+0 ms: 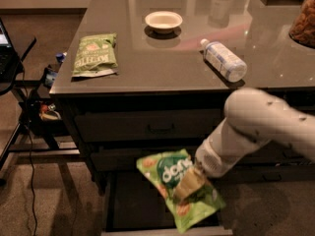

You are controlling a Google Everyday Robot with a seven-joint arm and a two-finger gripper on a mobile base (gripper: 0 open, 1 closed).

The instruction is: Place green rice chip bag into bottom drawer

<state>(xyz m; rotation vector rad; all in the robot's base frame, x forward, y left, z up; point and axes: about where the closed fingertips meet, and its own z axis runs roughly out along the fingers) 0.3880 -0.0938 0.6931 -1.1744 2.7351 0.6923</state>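
The bottom drawer (130, 205) is pulled out from the cabinet, a dark box with a pale front edge along the lower border of the view. Its floor shows dark to the left of the light-green chip bag (178, 190). The bag hangs over the right half of the drawer's opening, tilted, with its lower corner reaching down toward the front edge. Whether that corner touches the drawer cannot be told. Above the open drawer, the two thinner drawers (147, 127) are pushed in.

The hand (191, 183) is over the drawer's right part, at the end of the white arm (261, 127), which comes in from the right below the counter's edge. It grips the chip bag; one tan finger lies across the bag's front just right of the dark green logo, pinching the crinkled pouch near its middle. The bag spreads out to the left of the hand and below it.

On the counter (162, 65), a small pale bowl (163, 20) stands near the back. An olive bag (94, 54) lies flat near the left edge, well apart from the bowl. A clear bottle (224, 60) lies on its side toward the right. At the far right edge stands a jar (304, 16) with brownish contents.
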